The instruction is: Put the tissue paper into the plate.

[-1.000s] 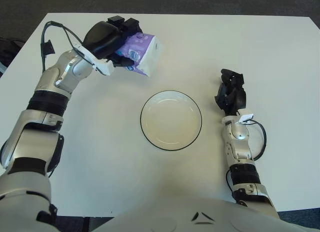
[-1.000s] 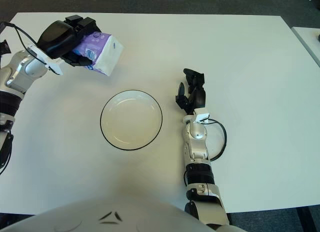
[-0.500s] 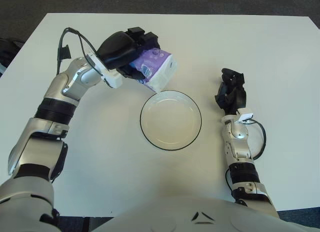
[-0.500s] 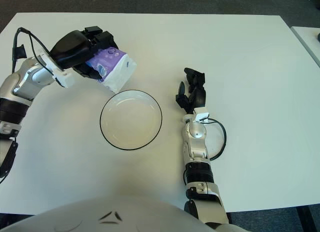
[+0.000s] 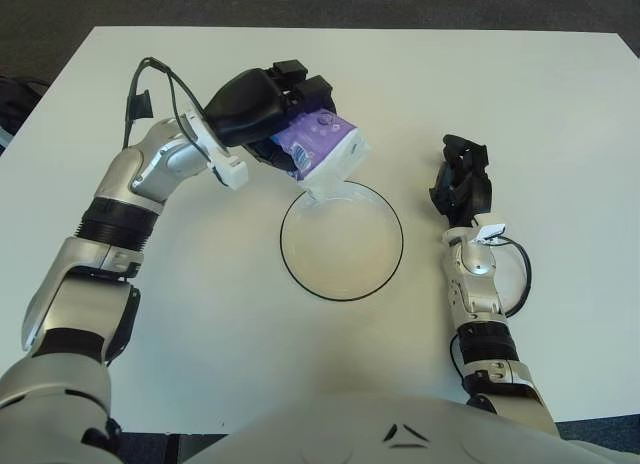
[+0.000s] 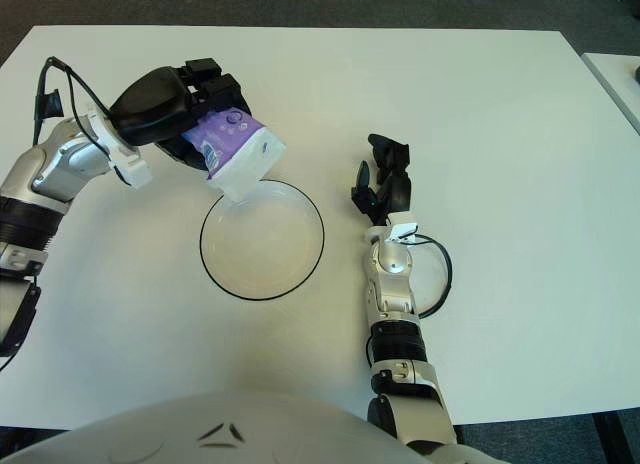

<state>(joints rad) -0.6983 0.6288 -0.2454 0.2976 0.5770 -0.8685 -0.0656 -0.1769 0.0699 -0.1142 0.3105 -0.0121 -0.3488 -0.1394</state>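
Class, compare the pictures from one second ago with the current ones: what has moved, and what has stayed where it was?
The left hand, gripping the tissue pack throughout, has carried it from the far left of the table towards the plate; the pack's lower corner now hangs over the plate's far rim. Nothing has been let go. The plate has stayed put, and the right hand has kept resting on the table to its right.
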